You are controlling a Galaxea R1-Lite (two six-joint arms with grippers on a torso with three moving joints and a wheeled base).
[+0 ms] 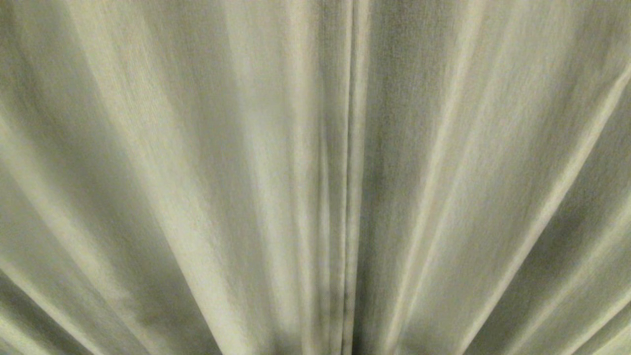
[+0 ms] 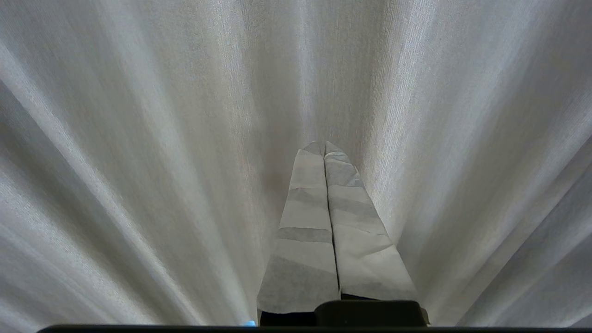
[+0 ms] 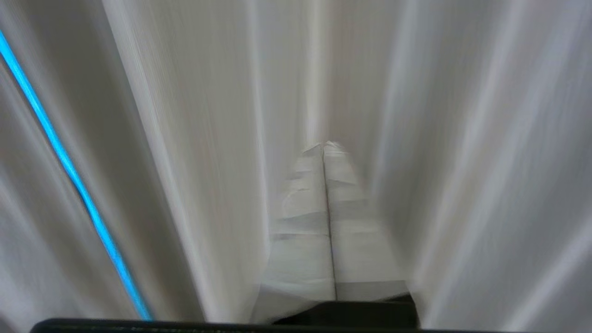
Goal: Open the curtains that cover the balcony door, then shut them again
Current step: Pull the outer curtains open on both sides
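Observation:
The curtains (image 1: 197, 172) fill the head view as beige-green pleated drapes. Their two panels meet at a vertical edge (image 1: 352, 172) near the middle, drawn together. The balcony door is hidden behind them. Neither arm shows in the head view. In the left wrist view my left gripper (image 2: 323, 144) points at the pale fabric (image 2: 138, 138), its tape-wrapped fingers (image 2: 305, 222) pressed together and holding nothing. In the right wrist view my right gripper (image 3: 323, 145) also faces the folds (image 3: 194, 115), fingers (image 3: 300, 240) together with only a hairline between them, and nothing is held.
A thin bright blue streak (image 3: 69, 166) runs slantwise along the fabric in the right wrist view. Apart from that, only hanging folds of cloth show in every view, close in front of both grippers.

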